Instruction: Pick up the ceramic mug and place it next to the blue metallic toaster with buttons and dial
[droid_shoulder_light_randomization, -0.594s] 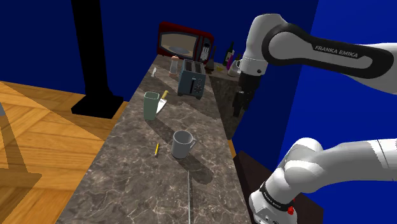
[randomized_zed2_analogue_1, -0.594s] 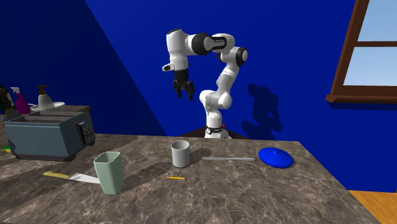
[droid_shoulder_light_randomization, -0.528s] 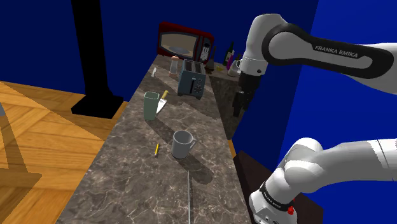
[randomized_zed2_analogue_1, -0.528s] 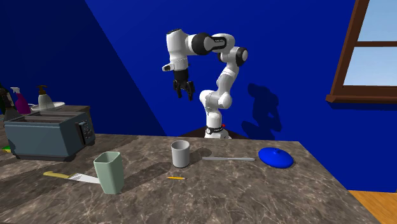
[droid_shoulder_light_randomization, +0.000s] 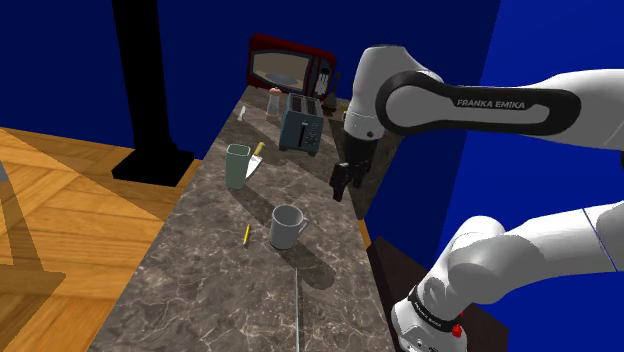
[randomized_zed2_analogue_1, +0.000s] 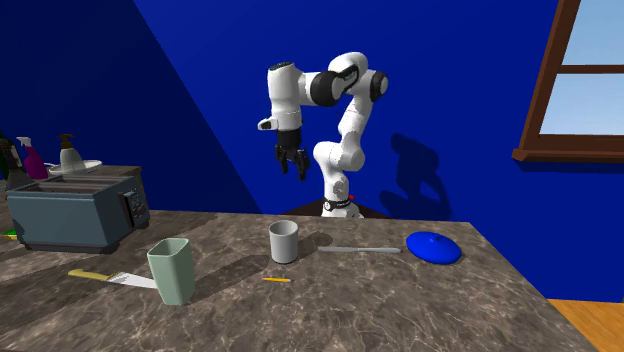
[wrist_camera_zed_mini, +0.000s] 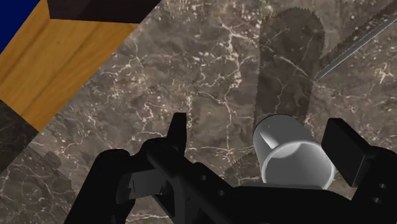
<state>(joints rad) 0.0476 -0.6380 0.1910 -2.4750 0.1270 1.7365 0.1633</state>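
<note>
- Pincer: my black two-finger gripper is open. The wrist view shows its two fingers standing wide apart with nothing clasped between them.
- Pincer position: I hang in the air above the dark brown marbled countertop, pointing down. In the shoulder view I am over the counter edge nearest the blue wall.
- Task item: the plain grey cylindrical mug with a side handle stands upright on the countertop, mouth up. In the wrist view it lies below me, in line with the gap between my fingers, and neither finger touches it.
- Target: the blue-grey metallic two-slot toaster stands on the same countertop, well apart from the mug.
- Items between: a pale green tapered tumbler stands between mug and toaster. A flat blade with a yellow handle lies just beside it.
- Items near the mug: a short yellow pencil lies on the countertop close to it. A thin grey rod lies on its other side.
- Further items: a round blue disc rests beyond the rod. A red microwave stands behind the toaster.
</note>
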